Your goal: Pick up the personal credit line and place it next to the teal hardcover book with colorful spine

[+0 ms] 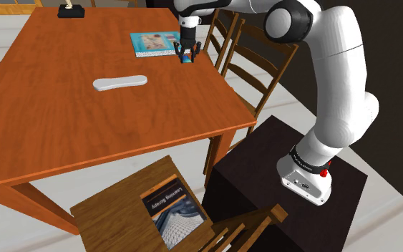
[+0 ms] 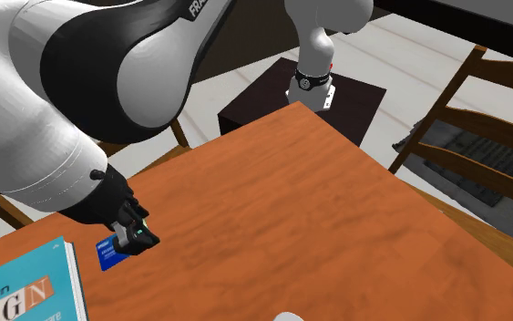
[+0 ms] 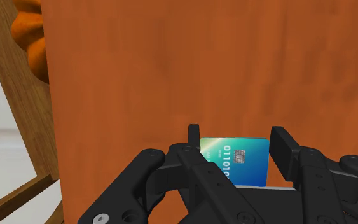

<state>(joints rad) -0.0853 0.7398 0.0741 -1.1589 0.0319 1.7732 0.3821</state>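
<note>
Blue-green card (image 3: 234,159) is pinched edge to edge in your gripper (image 3: 238,137), fingers only the card's width apart, just beside the book (image 1: 153,43). Lower it flat onto bare wood near the cover, not over it, then release. Orange wooden table (image 1: 85,136), chairs (image 1: 260,61) around, pale floor (image 1: 21,229).

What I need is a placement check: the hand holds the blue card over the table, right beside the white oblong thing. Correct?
No. The hand holds the blue card over the table right beside the teal book, not the white oblong thing, which lies farther off; the shoulder view shows it.
</note>
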